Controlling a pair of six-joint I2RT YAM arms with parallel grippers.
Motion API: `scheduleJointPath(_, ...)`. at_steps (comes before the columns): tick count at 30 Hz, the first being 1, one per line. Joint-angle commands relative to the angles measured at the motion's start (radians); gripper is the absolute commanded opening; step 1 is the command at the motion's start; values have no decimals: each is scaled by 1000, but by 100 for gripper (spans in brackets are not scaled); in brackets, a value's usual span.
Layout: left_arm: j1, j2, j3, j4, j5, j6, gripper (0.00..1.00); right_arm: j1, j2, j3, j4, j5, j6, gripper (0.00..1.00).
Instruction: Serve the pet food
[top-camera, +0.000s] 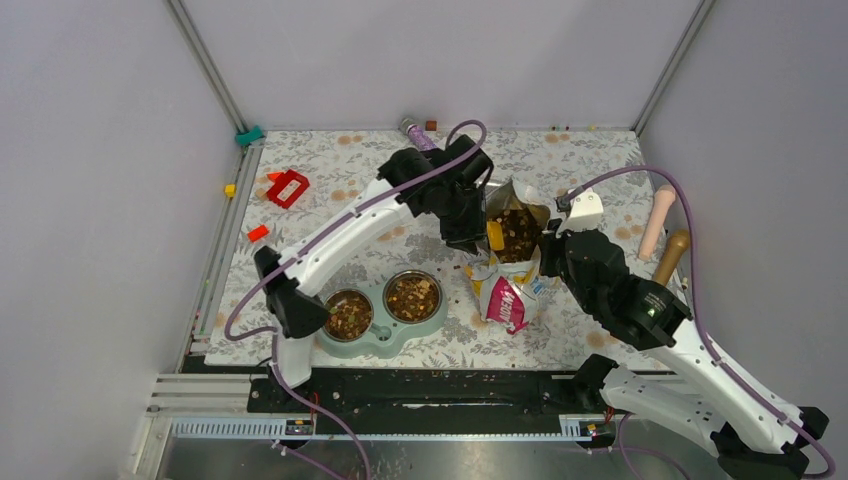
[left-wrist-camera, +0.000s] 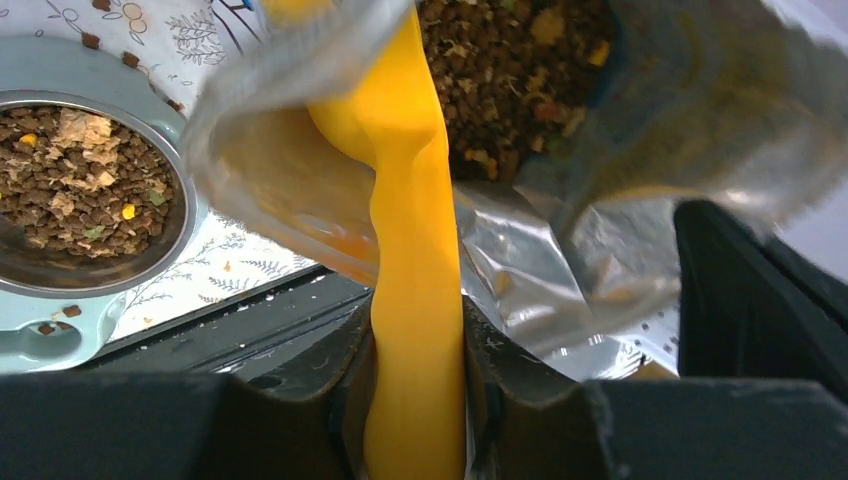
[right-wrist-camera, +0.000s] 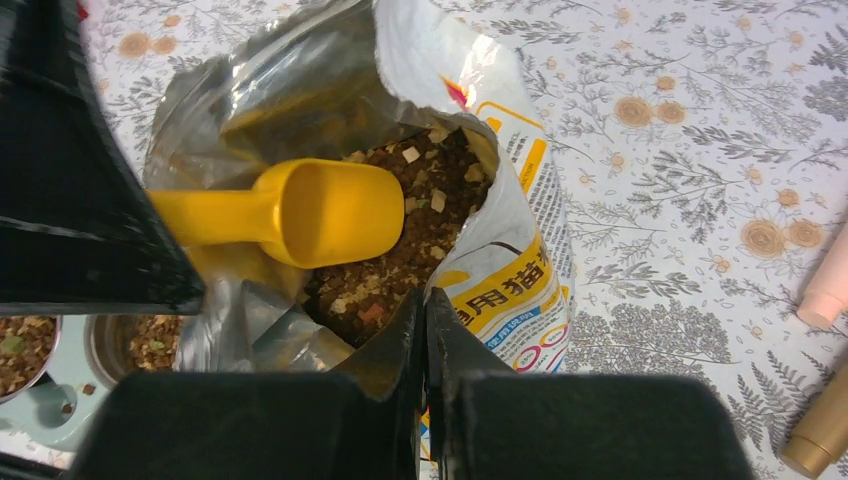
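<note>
Orange scoop (right-wrist-camera: 330, 212) sits clamped by handle in left gripper (left-wrist-camera: 415, 340), bowl ahead over pet food (right-wrist-camera: 400, 255); right gripper (right-wrist-camera: 424, 320) pinches bag (right-wrist-camera: 515, 240) rim, keeping mouth open.

Left arm (top-camera: 340, 235) stretched forward, left fingers (left-wrist-camera: 310, 375) gripping, right arm (top-camera: 640, 300) bent, right fingers (right-wrist-camera: 395, 350) pinched

- The top view is bright and evenly lit from above; the table (top-camera: 600, 160) carries only faint, soft shadows, and the frame posts lean slightly near the edges.
- In the left wrist view the scoop (left-wrist-camera: 415, 250) is close to the lens, blurred and oversaturated, and the foil bag (left-wrist-camera: 560, 270) smears into grey glare.
- The right wrist view is sharper: the pet food (right-wrist-camera: 375, 285) shows its grain, and the foil shines.
</note>
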Motion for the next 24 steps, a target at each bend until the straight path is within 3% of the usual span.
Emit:
scheduleJointPath(1,6,131,73,-169,-149,-45,0,14,-1,25,11,83,17,0)
scheduleJointPath(6,4,216,25,-135,-173,-77,0,17,-5,15,28,82,14,0)
scheduleJointPath(14,5,301,-24,60,-29,-56,0,19,1,13,36,66,15,0)
scheduleJointPath(20,7,295,-141,222,153,-23,0,19,-26,1,56,37,13,0)
scheduleJointPath(24,7,229,-317,418,296,-12,0,18,-52,-19,79,32,11,0)
